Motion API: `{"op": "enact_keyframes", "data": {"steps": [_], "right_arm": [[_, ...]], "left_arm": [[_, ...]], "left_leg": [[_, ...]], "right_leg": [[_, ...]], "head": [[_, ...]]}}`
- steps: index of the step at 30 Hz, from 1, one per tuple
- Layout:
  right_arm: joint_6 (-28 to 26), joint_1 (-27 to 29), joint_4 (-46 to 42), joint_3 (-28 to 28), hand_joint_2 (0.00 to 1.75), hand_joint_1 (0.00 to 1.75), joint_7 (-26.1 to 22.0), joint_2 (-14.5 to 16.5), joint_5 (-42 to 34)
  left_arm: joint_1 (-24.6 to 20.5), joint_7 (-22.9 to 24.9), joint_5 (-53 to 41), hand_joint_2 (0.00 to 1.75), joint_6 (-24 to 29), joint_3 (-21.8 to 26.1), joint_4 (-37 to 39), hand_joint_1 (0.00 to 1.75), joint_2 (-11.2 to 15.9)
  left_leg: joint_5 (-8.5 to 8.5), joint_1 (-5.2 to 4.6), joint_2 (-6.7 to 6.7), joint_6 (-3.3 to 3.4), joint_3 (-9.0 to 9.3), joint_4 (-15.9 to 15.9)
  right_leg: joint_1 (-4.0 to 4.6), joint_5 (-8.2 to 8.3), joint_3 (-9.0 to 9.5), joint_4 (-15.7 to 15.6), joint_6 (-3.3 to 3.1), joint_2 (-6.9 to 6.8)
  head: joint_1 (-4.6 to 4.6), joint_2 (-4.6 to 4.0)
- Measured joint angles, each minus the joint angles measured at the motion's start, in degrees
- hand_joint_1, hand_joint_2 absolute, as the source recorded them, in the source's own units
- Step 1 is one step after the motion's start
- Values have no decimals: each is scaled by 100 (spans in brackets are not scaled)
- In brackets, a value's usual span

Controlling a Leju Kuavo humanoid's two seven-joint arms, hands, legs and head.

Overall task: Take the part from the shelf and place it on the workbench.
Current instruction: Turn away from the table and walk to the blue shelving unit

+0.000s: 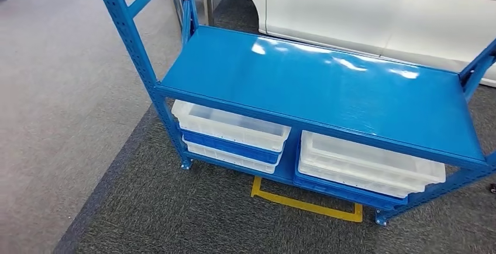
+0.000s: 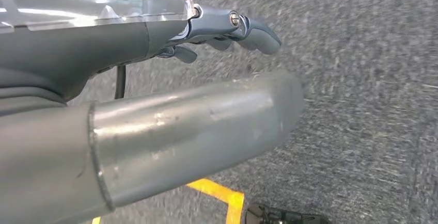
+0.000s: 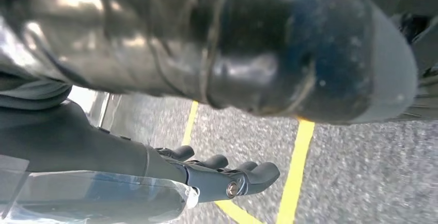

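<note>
White bins (image 1: 231, 126) stacked under blue shelf (image 1: 316, 84).

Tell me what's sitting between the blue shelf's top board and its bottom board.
In the head view, stacked trays: white trays over a blue tray on the left, more white trays on the right, below the shelf top.

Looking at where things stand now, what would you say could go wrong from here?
1. The shelf top lies bare; the white bins sit low beneath it, so reaching them may mean a deep bend and a knock against the blue edge.
2. Both the left hand and right hand hang over carpet holding nothing, far from any part.
3. The car stands close behind the shelf.
</note>
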Motion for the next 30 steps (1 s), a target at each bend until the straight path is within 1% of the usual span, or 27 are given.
{"op": "enact_keyframes", "data": {"steps": [1, 2, 3, 5, 6, 7, 8, 9, 10, 11, 12, 13, 14, 15, 16, 17, 18, 20, 21, 22, 23, 25, 26, 27, 28, 29, 30], "right_arm": [[-1, 2, 1, 1, 0, 0, 0, -1, 0], [-1, -2, 1, 1, 0, 0, -2, -2, 0], [-1, -14, 1, 2, 0, 0, -4, -3, 0], [1, -40, -1, 2, 0, 0, -7, -1, 0], [0, -44, -1, 1, 0, 0, -5, 0, 0], [-1, -38, -1, -1, 0, 0, -4, 2, 0], [-1, -29, 0, -2, 0, 0, -3, 4, 0], [-1, -16, 1, -2, 0, 0, -2, 3, 0], [0, -4, 1, -2, 0, 0, -2, 3, 0], [1, 4, 2, -2, 0, 0, -1, 3, 0], [1, 8, 1, -2, 0, 0, -1, 3, 0], [1, 7, 1, -2, 0, 0, 0, 3, 0], [1, 3, 1, -2, 0, 0, 0, 3, 0], [1, 0, 1, -2, 0, 0, -1, 4, 0], [1, -5, 1, -2, 0, 0, -1, 4, 0], [1, -8, 1, -2, 0, 0, -1, 4, 0], [1, -14, 0, -2, 0, 0, -2, 5, 0], [1, -32, -1, -2, 0, 0, -2, 5, 0], [1, -39, -1, -2, 0, 0, -2, 4, 0], [1, -42, -1, -2, 0, 0, -2, 2, 0], [1, -38, -1, -2, 0, 0, -2, 1, 0], [1, -25, -1, -2, 0, 0, -1, -1, 0], [1, -20, -1, -2, 0, 0, -1, -1, 0], [1, -16, 0, -2, 0, 0, 0, -1, 0], [1, -11, 1, -2, 0, 0, 0, -1, 0], [1, -8, 1, -2, 0, 0, 0, -1, 0], [1, -4, 1, -2, 0, 0, 0, -1, 0]], "left_arm": [[-3, 0, 0, 0, -1, 1, 0, 0, -3], [-4, 0, 0, 0, -1, 1, 0, 0, -6], [0, 0, 0, 0, -2, 2, 0, 0, -8], [15, 0, 0, 0, -3, 3, -1, 0, -6], [22, -1, 0, 0, -3, 3, -2, 0, -3], [22, -1, 0, 0, -3, 3, -2, 0, -3], [15, -1, -1, 0, -3, 3, -3, 0, -2], [5, -1, -1, 0, -4, 3, -2, 0, -3], [-5, 0, -1, 0, -4, 3, -2, 0, -4], [-11, 0, -1, 0, -4, 3, -2, 0, -3], [-8, 0, 0, 0, -4, 3, -2, 0, -3], [-1, 0, 0, 0, -4, 4, -2, 0, -2], [7, 0, 0, 0, -4, 4, -2, 0, -1], [10, 0, 0, 0, -4, 5, -2, 0, 2], [7, 0, -1, 0, -4, 5, -2, 0, 4], [4, -1, -1, 0, -4, 5, -2, 0, 5], [4, -1, -1, 0, -4, 5, -2, 0, 5], [19, -1, 0, 0, -4, 5, -2, 0, 6], [26, -1, 0, 0, -4, 5, -2, 0, 4], [30, -1, -1, 0, -4, 5, -2, 0, 3], [25, -1, -1, 0, -4, 5, -2, 0, 1], [11, 0, -1, 0, -4, 5, -2, 0, -1], [5, 0, -1, 0, -4, 5, -2, 0, 1], [4, 0, 0, 0, -4, 5, -2, 0, 2], [5, 0, 0, 0, -4, 5, -2, 0, 4], [6, 0, 0, 0, -4, 5, -2, 0, 4], [7, 0, 0, 0, -4, 5, -2, 0, 4]], "left_leg": [[-8, -4, -70, -20, -8, 21], [-9, -5, -128, -47, -24, 34], [-6, -3, -179, -83, -43, 37], [7, 8, -270, -159, -76, 27], [-19, 3, -220, -188, -96, 58], [-105, -5, -96, -212, -154, 179], [-252, -10, 72, -232, -261, 414], [-444, -13, 260, -251, -427, 757], [-637, -4, 371, -272, -623, 1157], [-756, 5, 422, -290, -783, 1485], [-772, 11, 444, -303, -858, 1646], [-672, 14, 457, -308, -808, 1568], [-482, 16, 479, -302, -632, 1249], [-302, 14, 536, -283, -397, 804], [-165, -1, 582, -253, -194, 419], [-90, -17, 616, -215, -58, 155], [-78, -34, 630, -179, -11, 41], [-65, -44, 574, -110, -19, 25], [-49, -31, 550, -77, -8, 0], [-29, -15, 526, -37, 8, -24], [-6, 0, 502, -2, 21, -47], [16, -6, 457, 46, 14, -52], [19, -15, 429, 56, 3, -47], [18, -23, 397, 62, -1, -41], [15, -27, 363, 63, 0, -34], [9, -28, 325, 59, 7, -24], [1, -28, 290, 50, 13, -11]], "right_leg": [[2, 131, 126, -319, -17, 109], [7, 193, 201, -514, -28, 188], [19, 188, 222, -577, -34, 220], [17, 213, 226, -602, -63, 112], [2, 226, 240, -630, -96, 49], [-17, 240, 254, -659, -135, -27], [-32, 251, 264, -686, -169, -109], [-19, 249, 264, -689, -190, -188], [-10, 246, 256, -685, -200, -269], [-2, 241, 247, -679, -202, -348], [1, 235, 242, -673, -200, -420], [2, 228, 241, -666, -192, -482], [1, 219, 247, -659, -180, -535], [2, 207, 256, -650, -162, -580], [13, 194, 263, -641, -139, -619], [23, 185, 270, -635, -111, -647], [32, 180, 277, -633, -83, -666], [42, 186, 302, -654, -21, -692], [38, 157, 308, -625, 17, -656], [37, 85, 290, -539, 54, -572], [36, -56, 216, -335, 83, -456], [28, -450, -103, 373, 107, -244], [24, -598, -283, 736, 110, -207], [21, -630, -395, 943, 110, -198], [18, -547, -413, 948, 106, -195], [14, -350, -316, 708, 95, -191], [12, -106, -143, 311, 75, -175]], "head": [[0, 0], [-1, 0], [-1, 0], [-1, 0], [0, 0], [-4, 0], [-9, 0], [-13, 0], [-18, 0], [-18, 0], [-18, 0], [-18, 0], [-18, 0], [-19, 0], [-18, 0], [-17, 0], [-16, 0], [-14, 0], [-13, 0], [-11, 0], [-9, 0], [-7, 0], [-7, 0], [-8, 0], [-7, 0], [-8, 0], [-7, 0]]}}
